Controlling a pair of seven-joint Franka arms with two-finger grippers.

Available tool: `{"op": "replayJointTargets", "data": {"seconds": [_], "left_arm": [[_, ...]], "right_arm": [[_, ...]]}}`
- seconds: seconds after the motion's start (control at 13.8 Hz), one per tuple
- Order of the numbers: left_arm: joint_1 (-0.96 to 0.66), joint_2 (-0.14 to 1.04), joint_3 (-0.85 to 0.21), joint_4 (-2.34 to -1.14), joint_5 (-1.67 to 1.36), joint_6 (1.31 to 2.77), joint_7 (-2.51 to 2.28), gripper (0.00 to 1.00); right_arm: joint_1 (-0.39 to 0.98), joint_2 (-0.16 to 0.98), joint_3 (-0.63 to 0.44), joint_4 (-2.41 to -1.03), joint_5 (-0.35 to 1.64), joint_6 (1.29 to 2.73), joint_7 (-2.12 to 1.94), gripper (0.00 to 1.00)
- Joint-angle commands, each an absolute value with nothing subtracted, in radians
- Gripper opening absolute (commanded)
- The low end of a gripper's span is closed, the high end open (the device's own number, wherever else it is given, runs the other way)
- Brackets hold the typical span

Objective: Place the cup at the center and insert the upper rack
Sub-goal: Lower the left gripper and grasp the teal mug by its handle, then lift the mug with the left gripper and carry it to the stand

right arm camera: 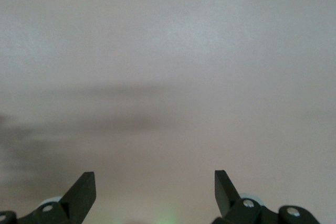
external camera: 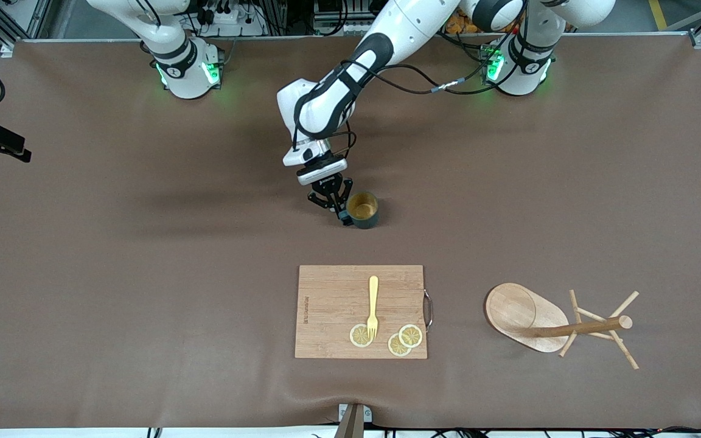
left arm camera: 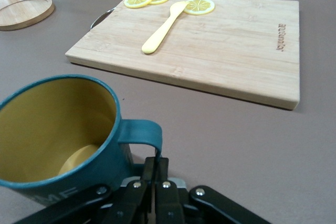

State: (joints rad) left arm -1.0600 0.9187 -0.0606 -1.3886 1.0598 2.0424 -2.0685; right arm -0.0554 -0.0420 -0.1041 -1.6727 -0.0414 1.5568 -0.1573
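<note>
1. The left gripper [external camera: 339, 213] is down at the table near its middle, fingers pinched together on the handle of the cup [external camera: 363, 210]. In the left wrist view the handle's thin loop stands clamped between the two pads, with the cup [left arm camera: 58, 135] upright and close against the gripper [left arm camera: 156, 182].

2. The cup stands on the brown table [external camera: 143, 274], farther from the front camera than the board [external camera: 359, 311]. Its body lies on the left arm's side of the gripper, handle turned toward the fingers.

3. The rack [external camera: 560, 327] stands upright toward the left arm's end of the table, well apart from the cup and nearer the front camera. Its post rises from the oval base, the pegs pointing away from it.

4. The left arm looks the nearer one to the rack, but it is busy with the cup.

5. The right gripper [right arm camera: 155, 192] is spread wide and grips nothing; its wrist view shows only bare table, and it is at the left edge of the front view. That arm waits.

6. On the board lie a yellow fork [external camera: 373, 306] and three lemon slices [external camera: 410, 335].

7. Judged from here, the cup is gripped but not yet placed, and the rack is untouched.
</note>
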Motion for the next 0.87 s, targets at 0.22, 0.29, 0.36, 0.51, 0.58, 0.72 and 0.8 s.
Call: {"op": "replayJointTargets", "data": {"seconds": [0.22,0.29,0.36,0.51,0.58,0.72,0.8], "left_arm": [[-1.062,0.838,-0.060,-1.384,1.033,2.036,-2.072,0.00],[-1.055,0.824,-0.060,-1.382,1.017,2.036,-2.063,0.00],[-1.045,0.813,-0.061,-1.382,0.999,2.037,-2.046,0.00],[-1.006,0.779,-0.074,-1.381,0.941,2.037,-1.964,0.00],[-0.991,0.758,-0.074,-1.381,0.896,2.039,-1.909,0.00],[-0.951,0.704,-0.071,-1.382,0.812,2.039,-1.806,0.00],[-0.922,0.672,-0.069,-1.382,0.775,2.039,-1.763,0.00]], "right_arm": [[-0.066,-0.043,-0.097,-1.675,-0.041,1.555,-0.158,1.00],[-0.067,-0.043,-0.097,-1.675,-0.041,1.555,-0.158,1.00],[-0.067,-0.043,-0.097,-1.675,-0.041,1.555,-0.158,1.00],[-0.066,-0.043,-0.097,-1.675,-0.041,1.554,-0.155,1.00],[-0.066,-0.043,-0.097,-1.675,-0.041,1.552,-0.153,1.00],[-0.067,-0.043,-0.097,-1.675,-0.041,1.552,-0.153,1.00],[-0.067,-0.043,-0.098,-1.675,-0.041,1.552,-0.153,1.00]]}}
